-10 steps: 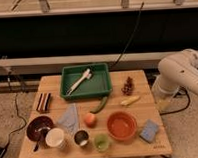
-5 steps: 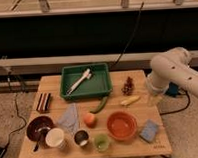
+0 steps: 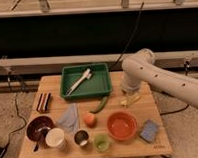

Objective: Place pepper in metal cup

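The pepper (image 3: pixel 100 104), slim, curved and green, lies on the wooden table (image 3: pixel 159 110) just in front of the green tray. The metal cup (image 3: pixel 81 138) stands upright near the front edge, between a white cup and a light green cup. My white arm reaches in from the right, bends above the table's right rear part and points downward. The gripper (image 3: pixel 126 93) hangs at its end above the yellow corn-like piece (image 3: pixel 129 99), to the right of the pepper and apart from it.
A green tray (image 3: pixel 104 88) at the back holds a white brush (image 3: pixel 80 80). An orange fruit (image 3: pixel 89 118), orange bowl (image 3: pixel 121 125), white cup (image 3: pixel 55 138), light green cup (image 3: pixel 101 142), dark bowl (image 3: pixel 39 128), grey cloth (image 3: pixel 69 116), blue sponge (image 3: pixel 149 130) and brown block (image 3: pixel 42 102) stand around.
My arm has swung leftward from the table's right edge to over its right rear part, and the gripper has come down near the yellow piece. The objects have not moved.
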Robot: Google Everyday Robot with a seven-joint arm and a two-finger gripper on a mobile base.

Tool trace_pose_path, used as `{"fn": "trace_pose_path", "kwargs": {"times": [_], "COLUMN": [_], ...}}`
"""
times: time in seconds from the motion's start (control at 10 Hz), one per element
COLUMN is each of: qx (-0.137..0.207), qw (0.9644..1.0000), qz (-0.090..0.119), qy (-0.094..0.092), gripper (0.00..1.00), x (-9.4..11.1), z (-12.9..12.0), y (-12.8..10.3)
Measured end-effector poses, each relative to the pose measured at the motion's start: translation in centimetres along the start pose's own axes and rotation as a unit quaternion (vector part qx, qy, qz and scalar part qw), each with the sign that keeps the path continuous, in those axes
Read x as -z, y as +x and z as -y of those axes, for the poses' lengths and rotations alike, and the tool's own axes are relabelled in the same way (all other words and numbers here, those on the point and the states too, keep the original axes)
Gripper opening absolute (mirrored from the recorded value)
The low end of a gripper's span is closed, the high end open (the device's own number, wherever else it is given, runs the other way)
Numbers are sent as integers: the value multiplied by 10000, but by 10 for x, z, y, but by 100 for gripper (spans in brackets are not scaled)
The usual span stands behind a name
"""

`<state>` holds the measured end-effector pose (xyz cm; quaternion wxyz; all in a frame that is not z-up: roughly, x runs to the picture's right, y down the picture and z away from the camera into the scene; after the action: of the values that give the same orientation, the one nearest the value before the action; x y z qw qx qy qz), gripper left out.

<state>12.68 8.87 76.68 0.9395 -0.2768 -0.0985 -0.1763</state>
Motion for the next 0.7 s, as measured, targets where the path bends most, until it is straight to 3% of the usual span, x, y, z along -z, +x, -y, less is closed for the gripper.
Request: {"fn": "trace_pose_path", "kwargs": {"times": [0.4,0.7], "qx": [745,1242], "qw": [9972,9919], "qz": [109,249], "qy": [-39,-140], "gripper": [65,65], "x": [-32,-52], "z": [25,34], "y": [-18,-37]}}
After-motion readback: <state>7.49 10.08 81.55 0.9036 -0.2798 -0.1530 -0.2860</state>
